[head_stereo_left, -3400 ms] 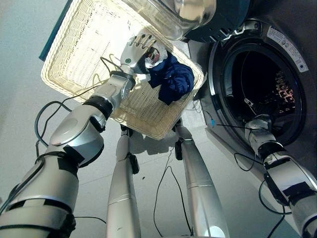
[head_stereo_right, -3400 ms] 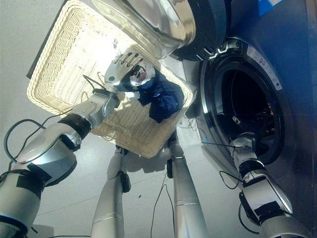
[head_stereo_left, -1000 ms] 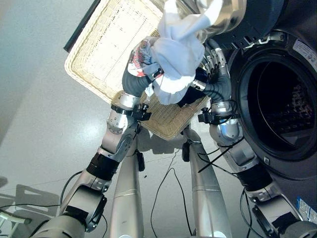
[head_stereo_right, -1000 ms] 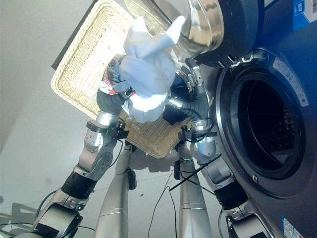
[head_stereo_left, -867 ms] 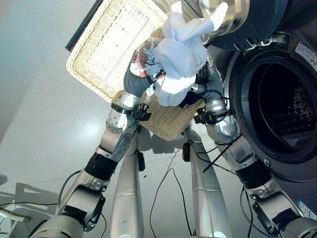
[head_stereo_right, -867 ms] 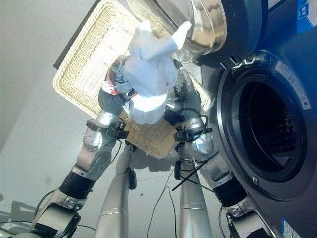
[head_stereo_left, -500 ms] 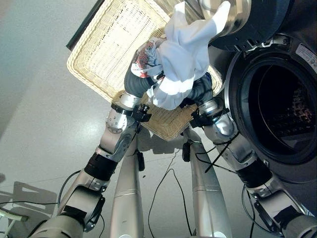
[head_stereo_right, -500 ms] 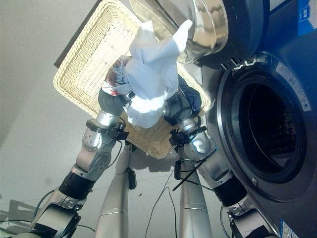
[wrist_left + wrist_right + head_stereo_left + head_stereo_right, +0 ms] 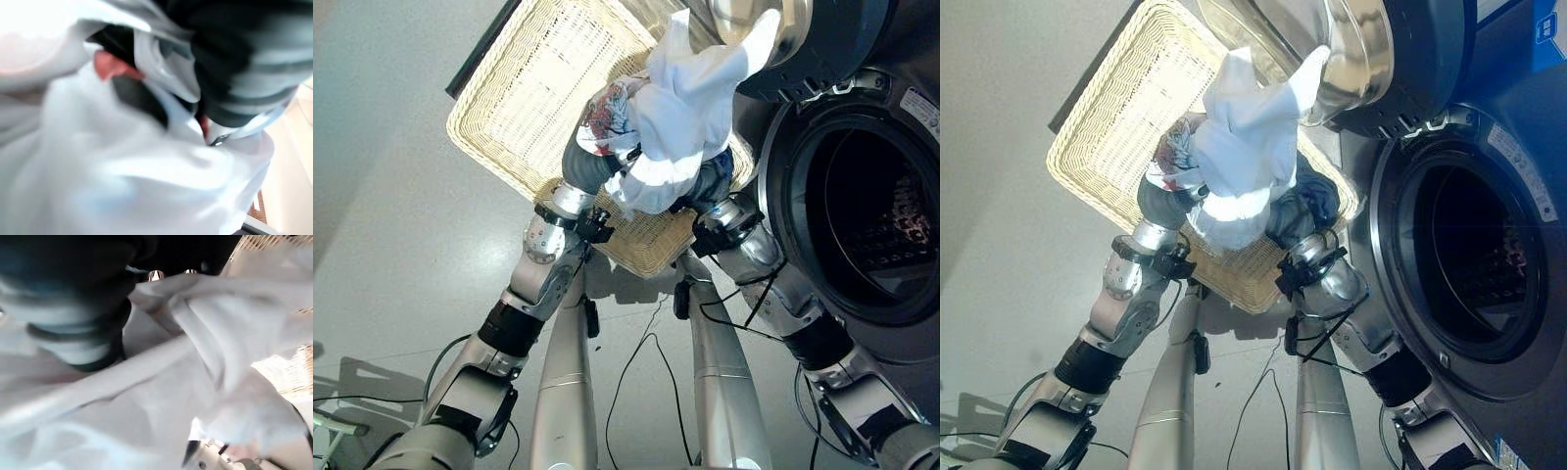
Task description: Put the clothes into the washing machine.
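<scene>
While both hands' grip stays hidden — white garment point(image 9: 680, 117) lifted higher above basket point(image 9: 524, 93).

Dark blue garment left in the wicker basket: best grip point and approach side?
Grip the bunched fold of the dark blue garment showing below the lifted white shirt, coming from the washer side. It lies against the pale wicker basket near wall, and the shirt covers its other side. This is a judgement: much of it is hidden.

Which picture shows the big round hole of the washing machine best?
The right eye view: the washing machine's round opening shows nearly whole and dark inside. The left eye view cuts it at the edge; both wrist views show white cloth close up instead.
</scene>
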Available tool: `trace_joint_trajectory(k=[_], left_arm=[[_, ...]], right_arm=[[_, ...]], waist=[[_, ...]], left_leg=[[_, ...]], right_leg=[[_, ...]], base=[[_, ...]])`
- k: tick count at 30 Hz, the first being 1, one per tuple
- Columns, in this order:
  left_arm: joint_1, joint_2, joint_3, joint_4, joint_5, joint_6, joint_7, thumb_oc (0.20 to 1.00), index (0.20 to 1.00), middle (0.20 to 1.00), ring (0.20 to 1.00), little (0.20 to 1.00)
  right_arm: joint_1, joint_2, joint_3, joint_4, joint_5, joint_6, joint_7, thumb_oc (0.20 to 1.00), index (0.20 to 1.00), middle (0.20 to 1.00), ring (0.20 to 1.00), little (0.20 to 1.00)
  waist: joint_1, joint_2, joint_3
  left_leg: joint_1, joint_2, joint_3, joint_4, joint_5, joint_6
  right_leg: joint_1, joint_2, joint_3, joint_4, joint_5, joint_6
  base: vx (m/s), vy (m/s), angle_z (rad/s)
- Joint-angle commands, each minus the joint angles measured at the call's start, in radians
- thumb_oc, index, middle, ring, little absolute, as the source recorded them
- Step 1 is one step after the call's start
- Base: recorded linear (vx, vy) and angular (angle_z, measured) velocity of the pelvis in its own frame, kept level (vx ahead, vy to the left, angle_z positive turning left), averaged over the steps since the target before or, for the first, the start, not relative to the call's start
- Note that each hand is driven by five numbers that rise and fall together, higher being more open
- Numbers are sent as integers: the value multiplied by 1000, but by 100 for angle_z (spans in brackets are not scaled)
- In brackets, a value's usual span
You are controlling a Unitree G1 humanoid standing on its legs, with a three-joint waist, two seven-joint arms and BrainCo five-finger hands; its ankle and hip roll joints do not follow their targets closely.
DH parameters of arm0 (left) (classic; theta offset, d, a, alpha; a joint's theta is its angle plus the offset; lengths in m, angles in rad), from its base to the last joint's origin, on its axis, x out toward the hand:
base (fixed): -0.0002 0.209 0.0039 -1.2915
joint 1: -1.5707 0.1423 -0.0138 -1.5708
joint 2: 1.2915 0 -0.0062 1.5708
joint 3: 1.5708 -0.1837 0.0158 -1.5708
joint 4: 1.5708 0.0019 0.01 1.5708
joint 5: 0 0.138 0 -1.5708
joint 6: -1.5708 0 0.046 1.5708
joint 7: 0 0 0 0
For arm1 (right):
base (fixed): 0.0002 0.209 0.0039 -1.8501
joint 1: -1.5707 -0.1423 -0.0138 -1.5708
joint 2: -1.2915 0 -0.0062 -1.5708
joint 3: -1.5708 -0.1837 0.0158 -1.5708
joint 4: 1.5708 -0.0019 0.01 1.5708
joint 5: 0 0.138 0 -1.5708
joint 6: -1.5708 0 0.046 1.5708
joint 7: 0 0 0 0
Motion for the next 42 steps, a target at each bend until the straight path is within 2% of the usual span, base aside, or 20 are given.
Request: trace_joint_trajectory(k=[1,6,13,14,15,22,27,32,42], left_arm=[[-62,-2,-30,-109,98,-59,25,200,200,200,200,200],[-74,15,-19,-97,236,-80,114,200,200,200,200,200],[-66,32,7,-91,347,-83,237,213,213,213,213,213],[-64,32,9,-93,351,-80,243,275,275,275,275,275],[-59,34,13,-94,375,-66,280,1000,1000,1000,1000,1000],[-54,50,20,-75,465,-27,383,1000,1000,1000,1000,1000],[-48,63,38,-55,512,0,491,1000,1000,1000,1000,1000],[-39,58,60,-50,556,20,565,1000,1000,1000,1000,1000],[-27,43,92,-42,550,51,605,1000,1000,1000,1000,1000]], right_arm=[[-26,38,15,-134,38,-103,44,200,200,200,200,200],[-20,57,-19,-136,71,-155,24,200,200,200,200,200],[1,75,-57,-144,108,-210,24,200,200,200,200,200],[3,75,-59,-145,110,-212,27,200,200,200,200,200],[8,79,-65,-146,120,-225,38,200,200,200,200,200],[6,87,-81,-166,74,-254,20,200,200,200,200,200],[2,83,-122,-166,-4,-343,-53,200,200,200,200,200],[6,91,-164,-169,-79,-388,-136,200,200,200,200,200],[15,95,-228,-174,-237,-435,-280,200,200,200,200,200]], waist=[[-11,18,-24],[-13,20,-24],[-12,22,-24],[-11,22,-24],[-11,22,-24],[-9,26,-24],[-7,26,-24],[-9,28,-24],[-12,30,-24]], left_leg=[[-35,-52,19,101,-83,-6],[-41,-52,19,105,-85,-6],[-43,-53,17,107,-88,-7],[-43,-54,17,108,-88,-7],[-44,-54,16,109,-89,-7],[-44,-53,17,108,-88,-8],[-41,-53,17,108,-90,-9],[-43,-51,18,112,-92,-10],[-46,-49,19,116,-94,-11]], right_leg=[[83,47,-55,-258,194,84],[77,47,-55,-258,194,84],[76,45,-55,-258,195,86],[76,45,-56,-258,195,86],[76,45,-56,-257,194,87],[76,43,-58,-258,195,89],[79,43,-61,-257,193,92],[77,43,-59,-252,192,94],[72,43,-55,-246,193,98]], base=[[0,0,0],[0,0,0],[0,0,0],[0,0,0],[0,0,0],[0,0,0],[0,0,0],[0,0,0],[0,0,0]])
